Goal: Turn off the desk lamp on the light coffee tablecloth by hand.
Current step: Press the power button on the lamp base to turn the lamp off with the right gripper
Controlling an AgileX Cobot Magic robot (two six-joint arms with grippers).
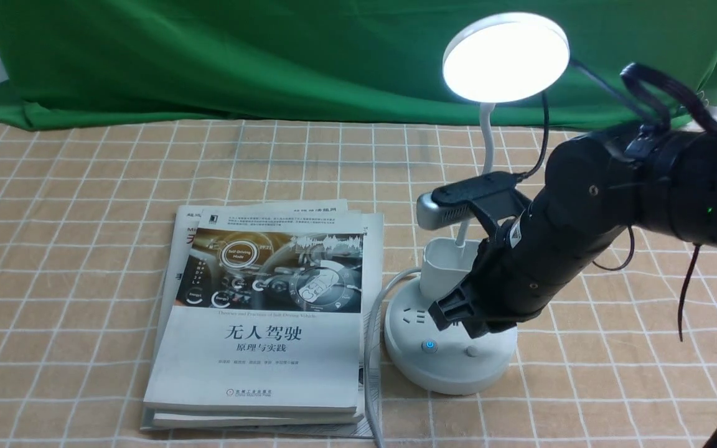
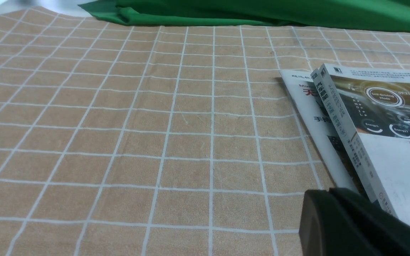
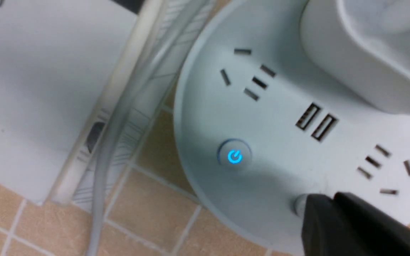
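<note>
The white desk lamp [image 1: 452,364] stands on the light coffee tablecloth [image 1: 84,249], and its round head [image 1: 505,56] is glowing. On its base a blue-lit power button [image 3: 234,156] shines beside a small grey button [image 3: 298,205]. My right gripper [image 3: 327,201], the hand, is shut with nothing held. Its tips lie over the edge of the grey button and hide part of it. From the front, the right gripper [image 1: 449,314] hangs low over the base in front of the cup holder [image 1: 449,264]. My left gripper [image 2: 327,193] is shut and empty well above the cloth.
A stack of books [image 1: 265,323] lies left of the lamp, with the lamp's grey cable [image 1: 371,348] running between them. A green backdrop cloth [image 1: 209,56] hangs at the back. The base also carries sockets and two USB ports [image 3: 315,122].
</note>
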